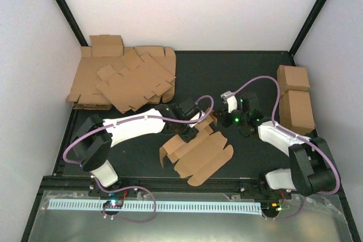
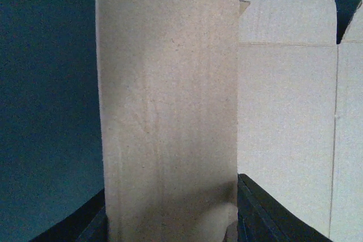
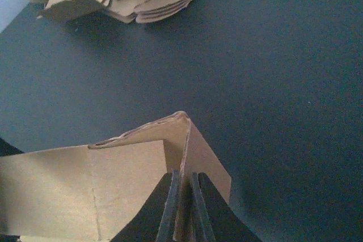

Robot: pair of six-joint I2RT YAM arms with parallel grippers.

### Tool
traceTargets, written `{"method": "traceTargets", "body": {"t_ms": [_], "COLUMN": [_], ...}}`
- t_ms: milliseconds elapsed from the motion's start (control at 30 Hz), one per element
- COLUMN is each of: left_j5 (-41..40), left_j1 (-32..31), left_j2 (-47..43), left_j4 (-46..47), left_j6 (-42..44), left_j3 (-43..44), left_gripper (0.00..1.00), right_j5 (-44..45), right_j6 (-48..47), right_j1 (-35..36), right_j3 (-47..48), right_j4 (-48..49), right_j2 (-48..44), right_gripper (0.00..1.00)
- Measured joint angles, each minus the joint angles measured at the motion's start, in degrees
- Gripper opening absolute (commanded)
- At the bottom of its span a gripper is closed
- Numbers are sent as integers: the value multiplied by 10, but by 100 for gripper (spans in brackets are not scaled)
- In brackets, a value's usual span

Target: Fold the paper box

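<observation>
Paper box [image 1: 201, 154] is lying mostly flat and unfolded in the middle of the black mat [image 1: 244, 72], right between the two arms. Left gripper [image 2: 170, 215] is clamped across one of its panels, and right gripper [image 3: 182, 182] is pinched tight on a thin creased flap at the far edge. Heap of spare cardboard sheets [image 1: 127, 77] sits well off in the back-left corner.

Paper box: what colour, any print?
The paper box is plain brown, unprinted; left wrist view shows it best.
</observation>
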Motion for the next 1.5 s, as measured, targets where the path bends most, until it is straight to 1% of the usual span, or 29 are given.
{"method": "traceTargets", "body": {"t_ms": [100,167,367,633,733,833,1000,1367,1433,1500], "left_j5": [3,5,17,47,54,60,72,65,64,65], "left_j1": [0,3,14,26,27,29,29,29,29,29], "left_j2": [0,0,0,0,0,0,-1,-31,-38,-45], "left_j4": [-7,-13,-19,-19,-19,-12,16,23,23,22], "left_j6": [0,-2,-16,-30,-34,-38,-39,-2,3,7], "left_j3": [0,0,0,0,0,0,-3,-7,-7,-7], "left_gripper": [47,47,47,48,53,61,65,71,74,79], "right_j5": [17,34,68,97,102,105,112,119,122,123], "right_j6": [-2,-2,13,37,54,73,101,100,97,92], "right_j1": [16,26,50,79,86,98,115,116,116,116], "right_j3": [0,0,-16,-21,-23,-32,-64,-65,-65,-65], "right_j4": [-15,-26,-44,-59,-64,-63,-47,-42,-42,-43], "right_j2": [-9,-19,-80,-92,-95,-103,-113,-112,-113,-116], "right_gripper": [3,2,2,2,2,2,2,2,2,2]}}
